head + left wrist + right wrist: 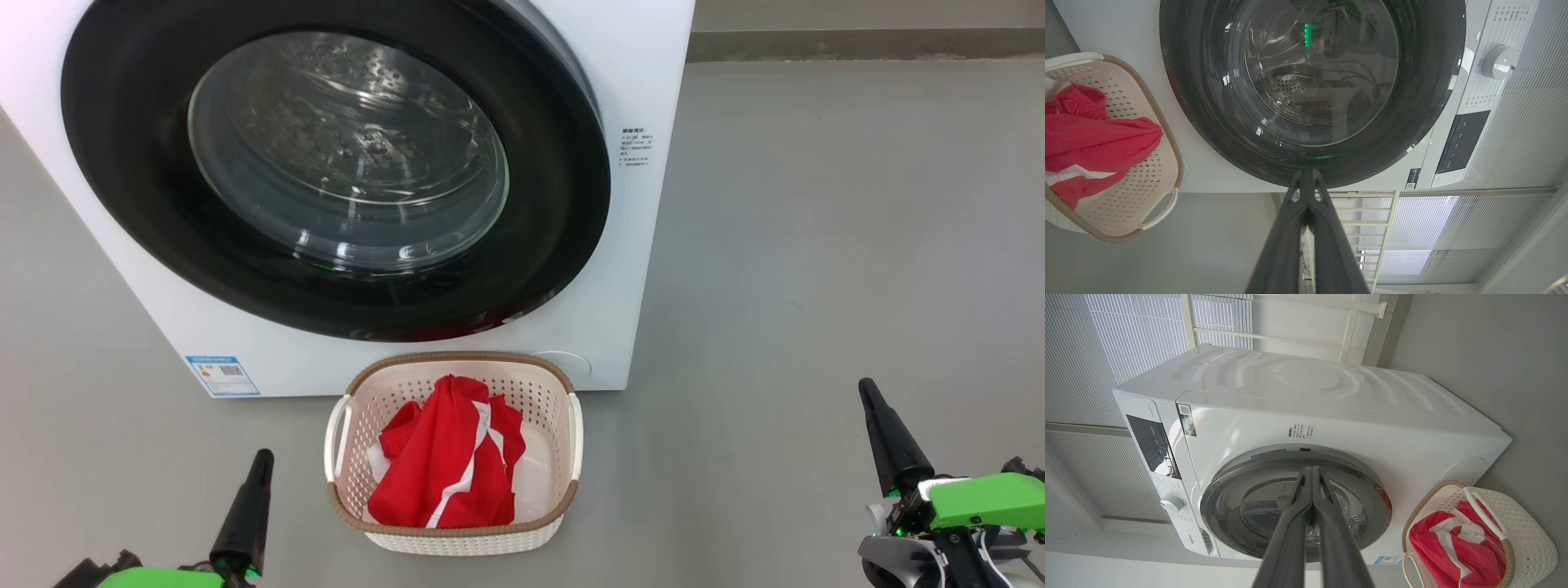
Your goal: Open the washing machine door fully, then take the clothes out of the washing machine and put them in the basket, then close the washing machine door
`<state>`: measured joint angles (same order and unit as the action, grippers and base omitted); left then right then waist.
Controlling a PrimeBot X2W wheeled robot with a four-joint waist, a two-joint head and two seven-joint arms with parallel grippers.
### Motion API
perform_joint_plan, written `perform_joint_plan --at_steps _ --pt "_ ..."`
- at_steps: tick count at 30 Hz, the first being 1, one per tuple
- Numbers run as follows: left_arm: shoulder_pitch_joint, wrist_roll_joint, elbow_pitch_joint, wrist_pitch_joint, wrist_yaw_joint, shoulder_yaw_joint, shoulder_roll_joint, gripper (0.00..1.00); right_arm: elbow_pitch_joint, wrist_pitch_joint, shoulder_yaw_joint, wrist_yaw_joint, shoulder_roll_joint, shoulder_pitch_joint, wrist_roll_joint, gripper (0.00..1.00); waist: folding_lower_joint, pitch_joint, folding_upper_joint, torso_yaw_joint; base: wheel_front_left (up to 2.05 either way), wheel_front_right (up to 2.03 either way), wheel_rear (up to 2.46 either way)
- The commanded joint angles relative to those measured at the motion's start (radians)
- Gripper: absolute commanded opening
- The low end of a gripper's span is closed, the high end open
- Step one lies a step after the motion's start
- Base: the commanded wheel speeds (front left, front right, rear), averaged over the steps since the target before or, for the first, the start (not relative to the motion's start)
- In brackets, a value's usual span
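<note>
- Shows the washing machine door (pixel 131 204) looking shut against the front of the washing machine (pixel 645 73), clear glass bowl bulging outward, perforated drum dimly seen behind it
- Places the basket (pixel 457 359) on the grey floor (pixel 816 245) just in front of the machine and below the door; cannot tell whether rim and white front touch
- Clothes (pixel 449 465) heaped inside the basket, red with white stripes, bare cream bottom showing to the right of them
- Left fingers (pixel 245 510) pressed together on nothing, low at the left of the head view, tip pointing up toward the machine, apart from the basket's white left handle
- Right fingers (pixel 890 441) likewise closed and empty, low at the right over bare floor, well apart from the basket
- Basket standing between the two arms, directly before the lower front of the machine
- Around: blue label sticker (pixel 222 376) at the front's lower left corner, round cover (pixel 571 363) just behind the basket rim, dial (pixel 1498 61) and dark control panel (pixel 1461 141) beyond the door, pale blinds (pixel 1527 134) behind the machine
</note>
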<state>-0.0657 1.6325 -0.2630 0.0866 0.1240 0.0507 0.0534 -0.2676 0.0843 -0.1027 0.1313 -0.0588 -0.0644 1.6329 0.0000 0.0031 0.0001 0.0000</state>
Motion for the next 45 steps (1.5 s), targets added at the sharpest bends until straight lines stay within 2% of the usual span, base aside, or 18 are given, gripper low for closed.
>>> perform_joint_plan --at_steps 1,45 --pt "-0.04 -0.002 0.019 0.006 0.007 0.037 0.016 0.0 0.024 0.007 0.016 -0.001 -0.011 -0.041 -0.001 0.0 0.0 0.0 -0.0001 0.0 0.0 0.0 0.0" --pt "-0.041 -0.012 0.018 0.015 0.007 0.048 0.008 0.0 0.024 0.017 0.004 -0.001 -0.003 -0.042 -0.012 0.0 0.0 0.0 -0.0001 0.0 0.0 0.0 0.0"
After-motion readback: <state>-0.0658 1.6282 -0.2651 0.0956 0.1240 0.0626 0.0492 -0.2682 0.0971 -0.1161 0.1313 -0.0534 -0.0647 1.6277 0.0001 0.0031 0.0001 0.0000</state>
